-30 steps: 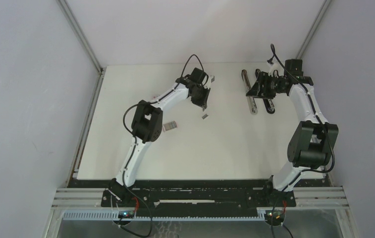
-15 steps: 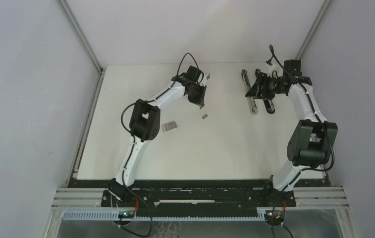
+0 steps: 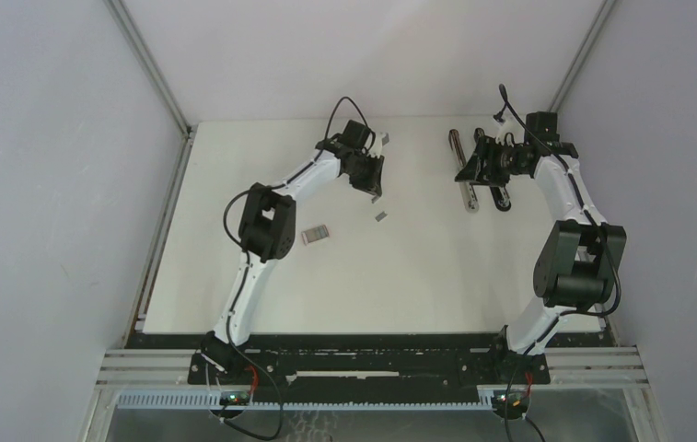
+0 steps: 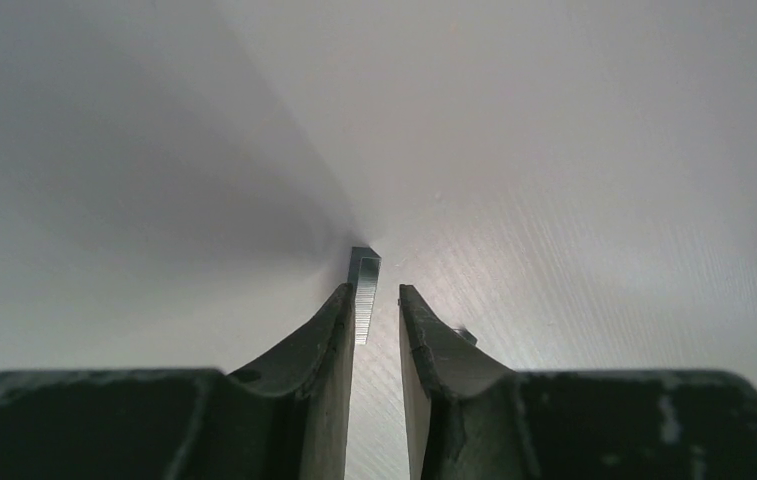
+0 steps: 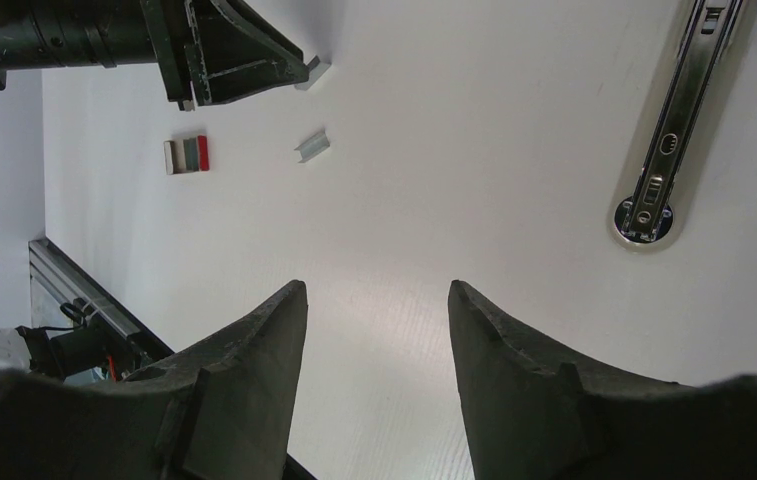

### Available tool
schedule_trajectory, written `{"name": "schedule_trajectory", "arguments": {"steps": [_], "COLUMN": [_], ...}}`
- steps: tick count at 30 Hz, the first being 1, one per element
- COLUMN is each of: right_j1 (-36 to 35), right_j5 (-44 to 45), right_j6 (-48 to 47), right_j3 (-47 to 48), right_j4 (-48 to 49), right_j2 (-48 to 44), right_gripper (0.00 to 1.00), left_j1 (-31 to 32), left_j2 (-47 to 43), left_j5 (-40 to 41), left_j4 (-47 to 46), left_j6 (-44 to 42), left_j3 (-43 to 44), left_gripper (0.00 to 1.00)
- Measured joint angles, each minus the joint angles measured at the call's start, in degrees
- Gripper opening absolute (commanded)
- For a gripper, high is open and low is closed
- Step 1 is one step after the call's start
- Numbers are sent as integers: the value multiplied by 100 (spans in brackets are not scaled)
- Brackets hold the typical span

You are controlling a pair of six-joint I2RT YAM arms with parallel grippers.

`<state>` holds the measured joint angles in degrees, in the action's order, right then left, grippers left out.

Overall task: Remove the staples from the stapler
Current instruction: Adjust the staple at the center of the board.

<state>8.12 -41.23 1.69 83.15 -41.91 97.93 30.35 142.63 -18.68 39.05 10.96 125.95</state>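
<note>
A short grey strip of staples (image 4: 365, 275) stands on the table at my left gripper's (image 4: 376, 290) tips. It leans on the left finger's inner face, and a narrow gap separates it from the right finger; the jaws are slightly open. From above, that gripper (image 3: 376, 193) hangs low at the table's back middle, with another strip of staples (image 3: 380, 216) lying just in front. The stapler (image 3: 462, 180) lies opened out at the back right, its chrome rail (image 5: 669, 130) flat on the table. My right gripper (image 5: 374, 285) hovers over it, open and empty.
A small pink-and-white box (image 3: 316, 234) lies left of centre, near the left arm's elbow. The loose strip (image 5: 312, 145) and the box (image 5: 186, 155) also show in the right wrist view. Walls close the table at the back and sides.
The left arm has drawn slightly left and back, and its jaws have parted a little around the staple strip. The right arm has stayed put.
</note>
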Motion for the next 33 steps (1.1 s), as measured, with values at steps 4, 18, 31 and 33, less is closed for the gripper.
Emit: {"name": "schedule_trajectory", "arguments": {"steps": [4,18,31,33], "right_j1": [-2,-2,-2,-2], "right_j5": [0,0,0,0], "right_j6": [0,0,2,0], "right_j3": [0,0,0,0], "right_j4": [2,4,13,13], "right_j2": [0,0,2,2], "right_gripper": [55,55,56,56], "left_j1": [0,50,83,83], "left_j2": [0,0,0,0], "left_j5": [52,271,350,350], "left_j4": [-13,-13,11,9], "left_j6": [-13,-63,-107,-107], "left_j3": [-42,-116,-146,-146], "left_gripper": [26,24,16,16]}}
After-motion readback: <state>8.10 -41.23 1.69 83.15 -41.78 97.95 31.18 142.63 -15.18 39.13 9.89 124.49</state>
